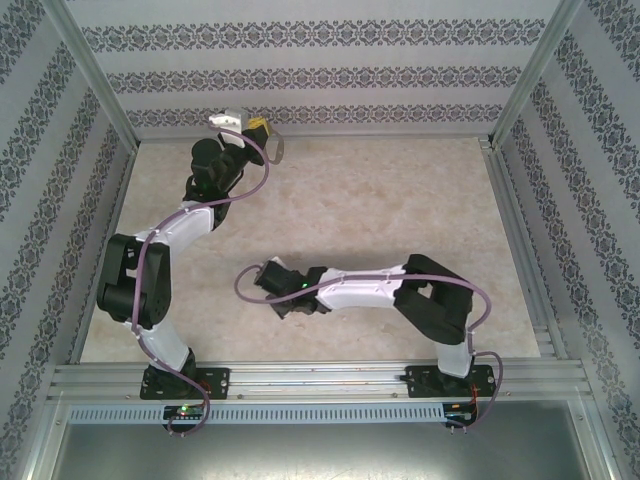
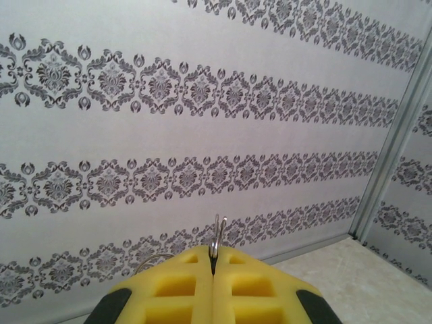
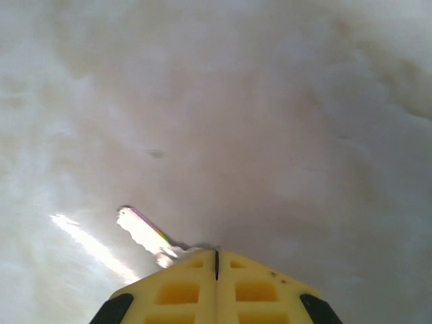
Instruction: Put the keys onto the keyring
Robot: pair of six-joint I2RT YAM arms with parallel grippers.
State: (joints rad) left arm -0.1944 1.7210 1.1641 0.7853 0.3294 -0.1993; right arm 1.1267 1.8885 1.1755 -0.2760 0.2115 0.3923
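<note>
Near your bases, your right gripper (image 3: 216, 254) sat clenched low over the table (image 3: 270, 135); its wrist view caught one key (image 3: 143, 231) beside the fingertips, grip uncertain. Farther off, by the wall (image 2: 202, 101), your left gripper (image 2: 213, 253) clamped one keyring (image 2: 218, 233).

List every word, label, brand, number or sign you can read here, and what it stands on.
No readable text anywhere.
Wallpaper: ornament only, no letters.
Left gripper, shut on the keyring: yellow fingers unmarked.
Right gripper: unmarked; the key at its tips is blurred glare.
Arm bases: too small to tell.
</note>
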